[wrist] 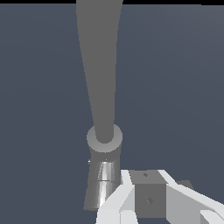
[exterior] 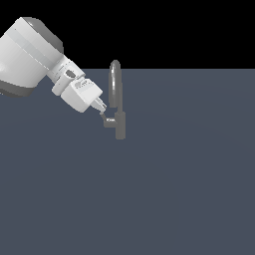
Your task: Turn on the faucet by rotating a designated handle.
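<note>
Flat, dim, shadowless, slightly soft render

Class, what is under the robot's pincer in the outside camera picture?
The faucet's small handle sits right under the pincer, on the floor-grey surface. Whether the fingertips touch it cannot be seen.

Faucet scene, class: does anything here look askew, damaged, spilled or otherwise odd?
Nothing stands out. The faucet stands upright and whole on the plain floor, no water shows, and the hand sits at the handle on the exterior view's left.
</note>
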`<action>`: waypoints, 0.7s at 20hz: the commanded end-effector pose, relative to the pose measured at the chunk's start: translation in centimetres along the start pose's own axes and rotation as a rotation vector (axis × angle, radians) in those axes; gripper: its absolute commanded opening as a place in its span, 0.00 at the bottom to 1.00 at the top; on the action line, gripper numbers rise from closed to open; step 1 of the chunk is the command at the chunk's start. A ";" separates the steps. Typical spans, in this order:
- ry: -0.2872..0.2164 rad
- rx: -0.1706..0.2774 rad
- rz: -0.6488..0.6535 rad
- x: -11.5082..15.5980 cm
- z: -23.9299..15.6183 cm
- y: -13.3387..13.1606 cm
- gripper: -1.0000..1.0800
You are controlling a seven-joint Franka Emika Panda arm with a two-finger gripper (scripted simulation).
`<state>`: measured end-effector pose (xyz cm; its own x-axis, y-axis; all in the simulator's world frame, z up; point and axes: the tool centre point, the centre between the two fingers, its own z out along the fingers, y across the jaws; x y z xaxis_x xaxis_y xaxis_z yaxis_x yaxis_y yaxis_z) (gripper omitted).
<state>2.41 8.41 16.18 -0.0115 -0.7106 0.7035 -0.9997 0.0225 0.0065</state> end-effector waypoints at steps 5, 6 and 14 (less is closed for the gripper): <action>0.004 -0.003 -0.003 -0.4 0.4 1.3 0.00; 0.004 -0.005 -0.004 -0.7 0.7 1.6 0.00; 0.005 -0.017 -0.009 -3.6 3.7 4.0 0.00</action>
<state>-0.35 8.51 12.88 -0.0175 -0.7128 0.7012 -0.9996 0.0268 0.0024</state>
